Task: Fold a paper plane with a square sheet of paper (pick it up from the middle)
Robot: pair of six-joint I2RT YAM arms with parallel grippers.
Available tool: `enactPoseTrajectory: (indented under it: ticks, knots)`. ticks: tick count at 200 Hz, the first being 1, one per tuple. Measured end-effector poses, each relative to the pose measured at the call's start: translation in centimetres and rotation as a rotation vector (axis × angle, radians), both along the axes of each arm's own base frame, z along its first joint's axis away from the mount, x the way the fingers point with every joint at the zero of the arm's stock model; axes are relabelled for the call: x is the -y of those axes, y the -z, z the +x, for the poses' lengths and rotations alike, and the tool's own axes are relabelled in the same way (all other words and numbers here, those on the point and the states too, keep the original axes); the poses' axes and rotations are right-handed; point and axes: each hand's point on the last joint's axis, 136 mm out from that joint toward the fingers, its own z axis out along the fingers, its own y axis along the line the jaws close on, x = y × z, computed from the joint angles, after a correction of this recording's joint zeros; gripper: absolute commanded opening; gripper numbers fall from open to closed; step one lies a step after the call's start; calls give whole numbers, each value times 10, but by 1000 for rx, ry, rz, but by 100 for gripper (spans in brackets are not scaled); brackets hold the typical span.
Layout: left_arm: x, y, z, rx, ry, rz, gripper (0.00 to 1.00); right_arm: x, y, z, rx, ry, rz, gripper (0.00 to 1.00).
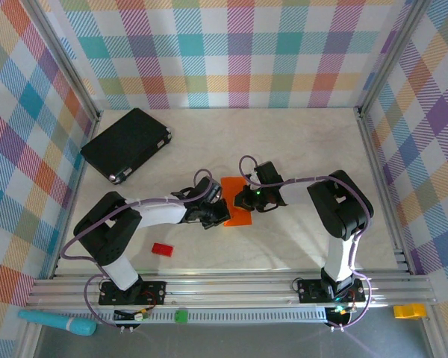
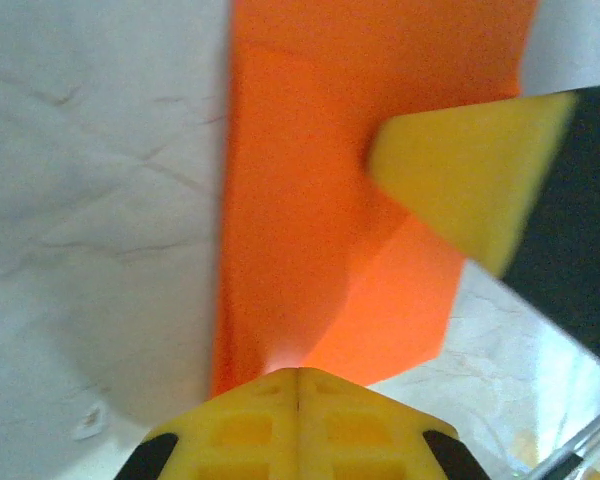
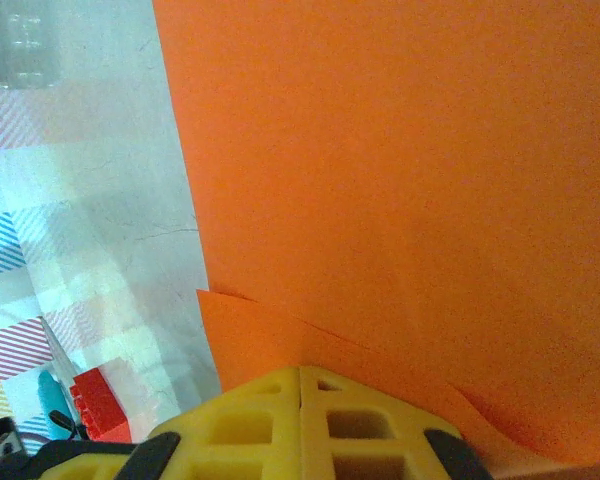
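Observation:
The square sheet of paper (image 1: 239, 218), bright orange, lies on the table's middle, folded into overlapping layers with angled edges (image 2: 310, 200) (image 3: 410, 170). My left gripper (image 1: 219, 212) comes in from the left with its tip on the sheet's lower left part. Its yellow jaws (image 2: 298, 372) are shut, with the tip on the paper's surface. My right gripper (image 1: 244, 198) sits on the sheet from the right, also shut (image 3: 300, 370), resting at a layered edge. One right fingertip (image 2: 460, 170) presses a folded flap in the left wrist view. The paper plane is not finished yet.
A black flat case (image 1: 125, 144) lies at the back left. A small red block (image 1: 162, 249) (image 3: 98, 400) sits near the front, left of centre. Checkered walls close in the table on three sides, with a metal rail along the near edge.

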Motion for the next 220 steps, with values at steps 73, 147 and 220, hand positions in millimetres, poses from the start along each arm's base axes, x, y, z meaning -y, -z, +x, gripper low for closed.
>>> enactPoseTrajectory:
  ticks: [73,147,220]
  knots:
    - [7,5,-9,-16,42,14,1,0,0,0,-1,-1,2,1]
    - [-7,13,-12,-17,89,131,1,0,0,1,-8,-2,6,1]
    - [-12,15,-13,-17,100,160,0,0,0,0,-16,-4,8,1]
